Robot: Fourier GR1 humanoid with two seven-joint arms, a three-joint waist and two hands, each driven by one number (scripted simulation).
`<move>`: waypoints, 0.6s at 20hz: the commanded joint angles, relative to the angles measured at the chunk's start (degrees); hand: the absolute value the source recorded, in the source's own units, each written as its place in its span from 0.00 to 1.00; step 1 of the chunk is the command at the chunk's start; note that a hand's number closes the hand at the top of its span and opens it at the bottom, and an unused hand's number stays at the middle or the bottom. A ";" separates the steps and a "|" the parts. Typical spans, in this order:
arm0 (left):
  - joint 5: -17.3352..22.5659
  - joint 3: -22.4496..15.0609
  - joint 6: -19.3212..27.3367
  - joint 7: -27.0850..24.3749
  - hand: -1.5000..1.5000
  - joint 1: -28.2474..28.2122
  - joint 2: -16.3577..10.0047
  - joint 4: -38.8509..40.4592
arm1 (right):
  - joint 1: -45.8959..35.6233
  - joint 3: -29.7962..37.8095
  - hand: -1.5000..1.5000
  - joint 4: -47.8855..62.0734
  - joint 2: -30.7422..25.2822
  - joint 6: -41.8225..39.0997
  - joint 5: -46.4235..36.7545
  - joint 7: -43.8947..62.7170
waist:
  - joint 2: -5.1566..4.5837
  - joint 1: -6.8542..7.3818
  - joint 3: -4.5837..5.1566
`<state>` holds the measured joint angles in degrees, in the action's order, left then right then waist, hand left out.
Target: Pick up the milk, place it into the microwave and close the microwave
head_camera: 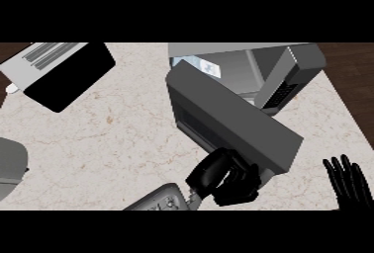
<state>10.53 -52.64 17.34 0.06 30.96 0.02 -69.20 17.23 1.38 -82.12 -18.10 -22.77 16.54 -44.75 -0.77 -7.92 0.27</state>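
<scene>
The grey microwave (pixel 303 62) stands at the counter's back right. Its dark door (pixel 226 116) is swung out toward the front, partly open. Inside, at the cavity's left, a white and blue milk carton (pixel 202 64) shows above the door's top edge. My left hand (pixel 219 179) is at the door's free end, low in the middle of the view. Its fingers are curled around the door's free edge and hold it. My right hand (pixel 347 183) rests open at the lower right, fingers up, apart from the microwave.
A flat white and black appliance (pixel 62 71) lies tilted at the back left. A grey rounded object (pixel 11 168) pokes in at the left edge. Dark floor shows past the counter's right edge (pixel 349 111).
</scene>
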 commanded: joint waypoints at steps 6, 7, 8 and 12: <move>10.37 2.58 9.40 -7.06 0.00 7.78 -0.02 6.02 | 0.82 -2.35 0.00 -8.79 -2.65 -4.09 3.58 2.41 | -1.05 -4.84 0.11; 11.03 3.70 10.14 -7.93 1.00 8.45 -0.03 7.18 | 0.15 -2.91 0.00 -8.94 -2.44 -3.85 3.55 2.80 | -1.48 -5.04 0.10; 11.75 3.96 12.50 -8.48 0.00 8.22 -0.03 7.92 | 1.11 -3.03 0.00 -9.35 -2.47 -4.39 4.67 3.15 | -1.37 -5.26 0.06; 14.93 6.02 15.22 -10.08 1.00 12.22 -0.02 10.42 | 0.63 -3.80 0.00 -11.32 -4.30 -5.86 5.97 4.80 | -1.95 -6.59 0.00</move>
<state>22.92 -48.78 29.22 -7.78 39.70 -0.05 -60.97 18.19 -1.78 -92.02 -21.23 -24.98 21.04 -39.49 -2.30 -13.36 0.31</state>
